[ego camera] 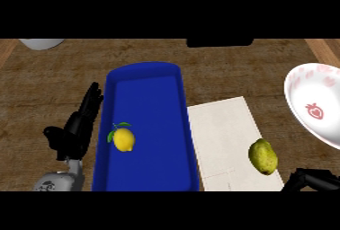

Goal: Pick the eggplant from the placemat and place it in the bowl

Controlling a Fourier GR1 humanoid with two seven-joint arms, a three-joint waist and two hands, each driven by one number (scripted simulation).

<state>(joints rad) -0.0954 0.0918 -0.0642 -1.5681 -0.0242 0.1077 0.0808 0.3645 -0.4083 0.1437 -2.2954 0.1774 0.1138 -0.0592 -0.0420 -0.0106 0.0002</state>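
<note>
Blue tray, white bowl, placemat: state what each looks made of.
Blue tray: probably plastic, a uniform saturated colour with smooth moulded walls. Bowl: likely glazed ceramic, glossy white with a printed strawberry. Placemat: seemingly cloth or paper, pale, matte, flat.

- This looks like a kitchen.
- The brown wooden counter holds food and dishes.
- A lemon lies in a blue tray.
- A white bowl has a strawberry picture.
</note>
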